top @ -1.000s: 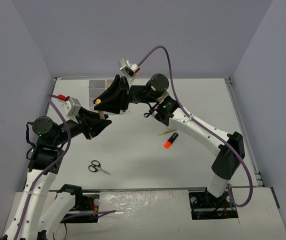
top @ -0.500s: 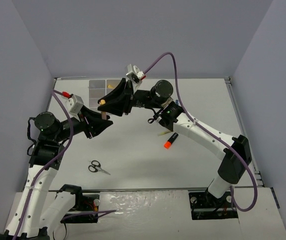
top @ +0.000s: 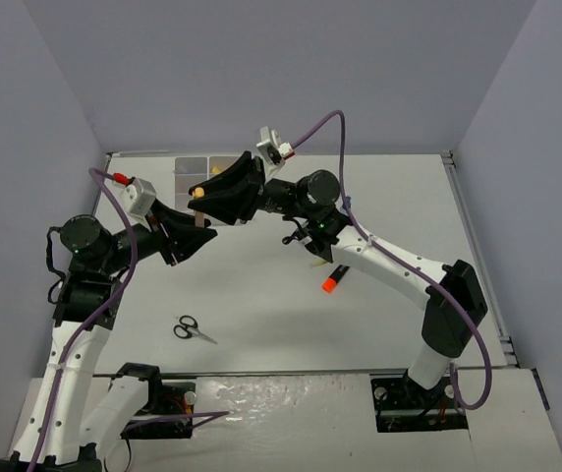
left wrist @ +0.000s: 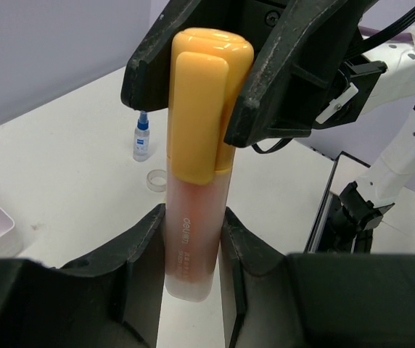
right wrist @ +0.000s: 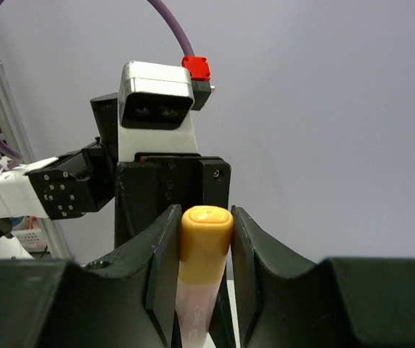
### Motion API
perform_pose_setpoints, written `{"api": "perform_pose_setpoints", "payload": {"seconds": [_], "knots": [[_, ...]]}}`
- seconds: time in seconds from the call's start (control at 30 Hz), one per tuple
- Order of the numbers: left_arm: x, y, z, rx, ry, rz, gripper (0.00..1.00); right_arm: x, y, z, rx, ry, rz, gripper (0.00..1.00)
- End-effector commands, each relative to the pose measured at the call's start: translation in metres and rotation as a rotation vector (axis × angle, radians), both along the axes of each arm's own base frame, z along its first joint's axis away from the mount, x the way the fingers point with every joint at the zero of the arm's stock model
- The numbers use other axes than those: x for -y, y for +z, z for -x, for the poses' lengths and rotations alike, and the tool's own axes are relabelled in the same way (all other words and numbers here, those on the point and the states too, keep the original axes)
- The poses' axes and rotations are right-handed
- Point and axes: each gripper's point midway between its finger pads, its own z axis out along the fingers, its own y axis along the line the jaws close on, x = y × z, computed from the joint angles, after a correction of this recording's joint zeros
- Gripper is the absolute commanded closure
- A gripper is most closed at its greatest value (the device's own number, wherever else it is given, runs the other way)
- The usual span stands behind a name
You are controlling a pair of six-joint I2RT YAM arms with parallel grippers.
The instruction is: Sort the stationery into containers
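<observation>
1. White table [top: 389, 197] spreads under both arms. A dropped item would probably roll across it, out of easy reach.
2. Pale containers [top: 189, 167] sit at the far left of the table, partly hidden behind the arms in the top view. Whether the carried piece is over a compartment cannot be told, so letting go now risks a miss.
3. Left gripper [left wrist: 193, 232] is narrowed onto the clear barrel of a marker [left wrist: 206, 109]. Right gripper [right wrist: 204, 232] is pinched onto the same marker's yellow cap from the opposite end. The marker hangs in the air between them, above the table near the containers.
   - If both pull apart, the cap may pop off.
   - If one twists or drifts sideways, the barrel could lever out of the other's pads.
   - If both let go together, it falls.
4. Black-handled scissors [top: 193, 330] lie near the front edge, well apart from the action, and an orange marker [top: 335, 276] lies beside the right arm. A low swing of that arm could knock it.
5. Blue-capped bottle [left wrist: 142, 141] stands upright with a tape roll [left wrist: 157, 180] just beside it. The bottle would likely tip if brushed.
</observation>
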Motion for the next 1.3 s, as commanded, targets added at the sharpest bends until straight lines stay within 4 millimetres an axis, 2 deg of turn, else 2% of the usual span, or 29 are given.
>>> {"api": "perform_pose_setpoints", "payload": {"seconds": [0.0, 0.27, 0.53, 0.6, 0.63, 0.67, 0.7, 0.77, 0.87, 1.0, 1.17, 1.27], "knots": [[-0.02, 0.161, 0.037, 0.586, 0.129, 0.144, 1.0, -0.026, -0.143, 0.064, -0.207, 0.347, 0.357, 1.0], [-0.022, 0.164, 0.039, 0.614, 0.14, 0.132, 1.0, -0.027, -0.167, 0.069, -0.255, 0.354, 0.389, 1.0], [-0.022, 0.161, 0.038, 0.604, 0.145, 0.129, 1.0, -0.026, -0.17, 0.065, -0.245, 0.312, 0.421, 1.0], [-0.02, 0.146, 0.036, 0.574, 0.132, 0.111, 1.0, -0.028, -0.162, 0.061, -0.238, 0.295, 0.414, 0.9], [-0.02, 0.138, 0.035, 0.557, 0.128, 0.104, 1.0, -0.029, -0.158, 0.06, -0.235, 0.293, 0.409, 0.75], [-0.019, 0.125, 0.032, 0.532, 0.128, 0.093, 1.0, -0.03, -0.149, 0.058, -0.229, 0.288, 0.399, 0.58], [-0.019, 0.108, 0.028, 0.497, 0.132, 0.08, 1.0, -0.031, -0.143, 0.057, -0.224, 0.289, 0.393, 0.54], [-0.021, 0.089, 0.025, 0.469, 0.145, 0.049, 1.0, -0.031, -0.127, 0.056, -0.208, 0.286, 0.37, 0.44], [-0.021, 0.053, 0.019, 0.406, 0.144, -0.001, 1.0, -0.026, -0.103, 0.054, -0.183, 0.283, 0.332, 0.41], [-0.022, 0.024, 0.014, 0.365, 0.148, -0.064, 1.0, -0.011, -0.064, 0.052, -0.156, 0.274, 0.253, 0.39], [-0.031, 0.002, 0.005, 0.339, 0.2, -0.15, 1.0, 0.017, -0.013, 0.05, -0.106, 0.229, 0.167, 0.31], [-0.042, -0.011, -0.005, 0.301, 0.277, -0.203, 1.0, 0.029, 0.014, 0.043, -0.079, 0.112, 0.142, 0.3]]}}
